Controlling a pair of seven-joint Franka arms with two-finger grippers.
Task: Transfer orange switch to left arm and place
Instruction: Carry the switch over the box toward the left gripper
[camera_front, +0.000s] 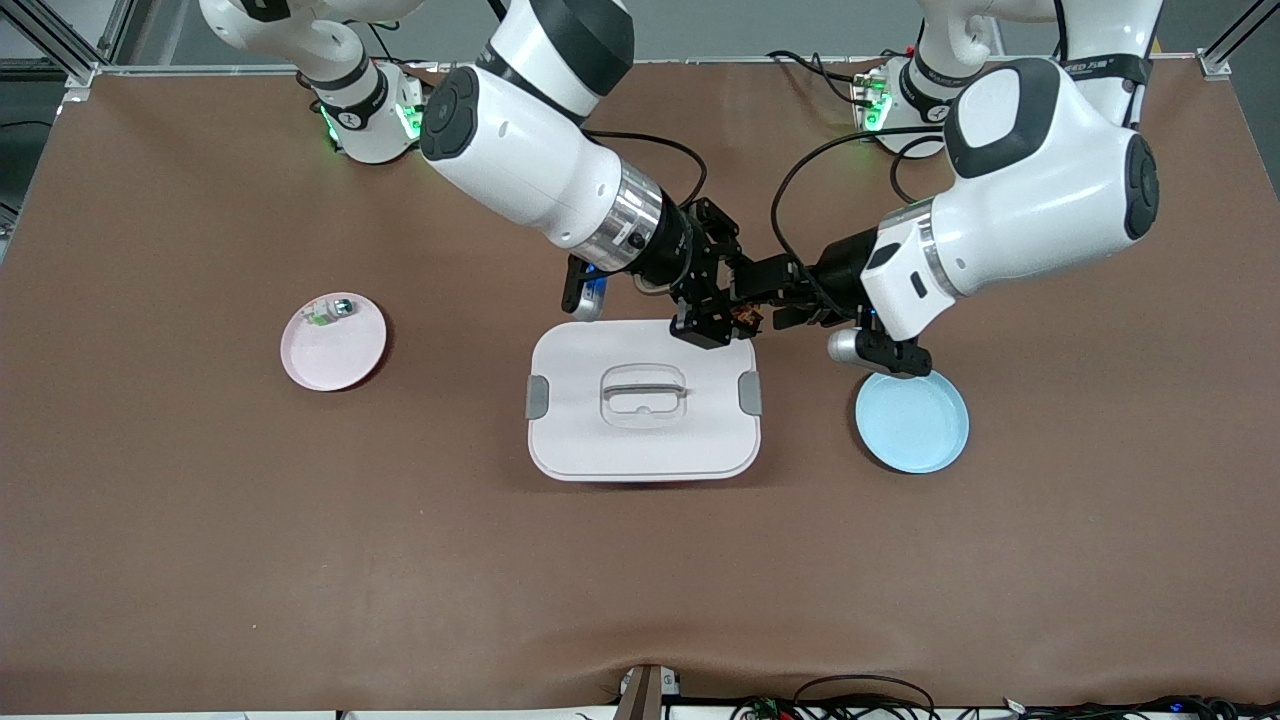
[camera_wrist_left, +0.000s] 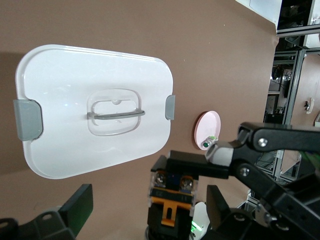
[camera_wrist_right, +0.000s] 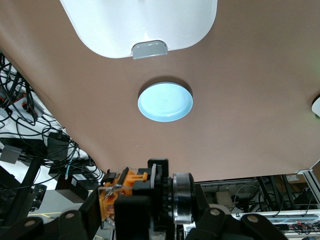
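Observation:
The orange switch (camera_front: 745, 320) is in the air over the edge of the white box (camera_front: 645, 400) that faces the robots' bases. My right gripper (camera_front: 722, 318) is shut on it. The right wrist view shows its orange body (camera_wrist_right: 114, 192) and black cylindrical end between that gripper's (camera_wrist_right: 114, 206) fingers. My left gripper (camera_front: 785, 300) is open. In the left wrist view (camera_wrist_left: 150, 202) its fingers (camera_wrist_left: 82, 202) stand apart on either side of the switch (camera_wrist_left: 172, 202) without touching it. The box lid (camera_wrist_left: 95, 110) is closed, with grey clips on two sides.
A light blue plate (camera_front: 912, 422) lies beside the box toward the left arm's end and also shows in the right wrist view (camera_wrist_right: 165, 101). A pink plate (camera_front: 333, 343) toward the right arm's end holds a small green-white-silver part (camera_front: 330, 312).

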